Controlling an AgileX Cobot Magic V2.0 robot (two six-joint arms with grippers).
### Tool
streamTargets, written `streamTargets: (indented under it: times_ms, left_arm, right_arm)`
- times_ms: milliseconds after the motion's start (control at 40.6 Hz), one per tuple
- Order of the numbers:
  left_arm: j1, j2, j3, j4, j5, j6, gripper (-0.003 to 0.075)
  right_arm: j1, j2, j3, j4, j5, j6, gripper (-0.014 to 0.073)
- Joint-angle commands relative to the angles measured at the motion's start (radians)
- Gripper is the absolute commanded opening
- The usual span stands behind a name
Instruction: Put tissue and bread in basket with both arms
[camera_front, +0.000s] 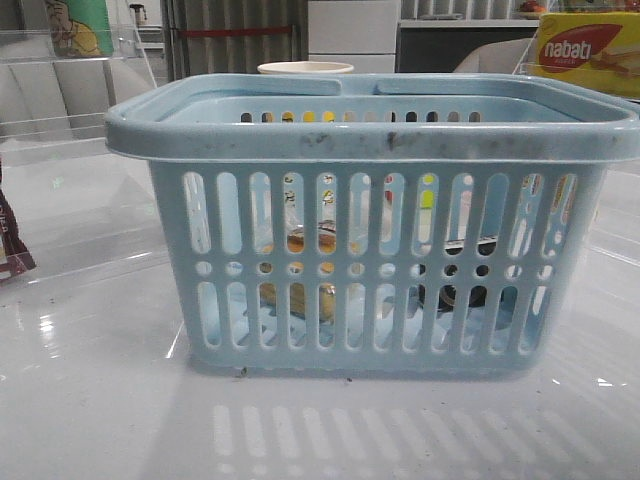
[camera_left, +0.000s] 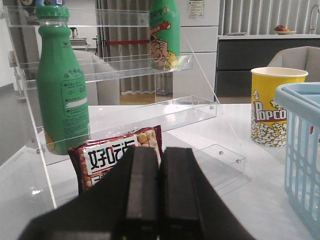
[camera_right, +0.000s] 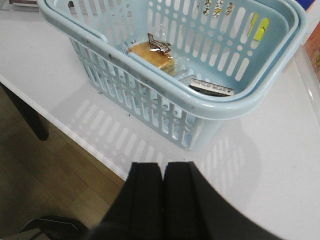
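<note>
The light-blue basket (camera_front: 375, 125) fills the front view; it also shows in the right wrist view (camera_right: 200, 107) and at the edge of the left wrist view (camera_left: 302, 150). The bread (camera_right: 151, 54) lies on the basket floor, and shows through the slots in the front view (camera_front: 300, 243). The dark tissue pack (camera_right: 212, 88) lies in the basket beside it, seen through the slots in the front view (camera_front: 462, 270). My left gripper (camera_left: 160, 152) is shut and empty, in front of a maroon snack packet. My right gripper (camera_right: 163, 167) is shut and empty, above the table edge, short of the basket.
A maroon snack packet (camera_left: 107, 155) leans by a clear acrylic shelf (camera_left: 125, 112) holding green bottles (camera_left: 62, 95). A yellow popcorn cup (camera_left: 272, 107) stands behind the basket. A nabati box (camera_front: 590, 50) sits at the back right. The table edge and floor (camera_right: 45, 170) lie under the right gripper.
</note>
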Motion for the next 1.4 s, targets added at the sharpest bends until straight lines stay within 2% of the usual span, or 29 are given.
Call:
streamTargets:
  times_ms: [0, 739, 887, 1109, 1232, 1380]
  left_arm:
    - [-0.006, -0.017, 0.005, -0.008, -0.09, -0.006, 0.0093]
    - [-0.006, -0.017, 0.005, -0.008, -0.09, -0.006, 0.0093]
    - [-0.006, -0.017, 0.005, -0.008, -0.09, -0.006, 0.0093]
    - [-0.006, -0.017, 0.005, -0.008, -0.09, -0.006, 0.0093]
    - [-0.006, -0.017, 0.005, -0.008, -0.09, -0.006, 0.0093]
    - [-0.006, -0.017, 0.005, -0.008, -0.09, -0.006, 0.0093]
  right_arm:
    - [-0.004, 0.005, -0.023, -0.001, -0.071, 0.004, 0.0026]
    - [-0.023, -0.013, 0.006, -0.001, -0.08, 0.004, 0.0026]
    - [-0.182, -0.1, 0.142, -0.049, -0.27, 0.002, 0.0026]
    - [-0.429, -0.321, 0.407, -0.051, -0.569, 0.002, 0.0026]
    - [-0.477, -0.416, 0.533, -0.051, -0.649, 0.002, 0.0026]
    - [-0.481, -0.496, 0.652, -0.051, -0.737, 0.002, 0.0026]
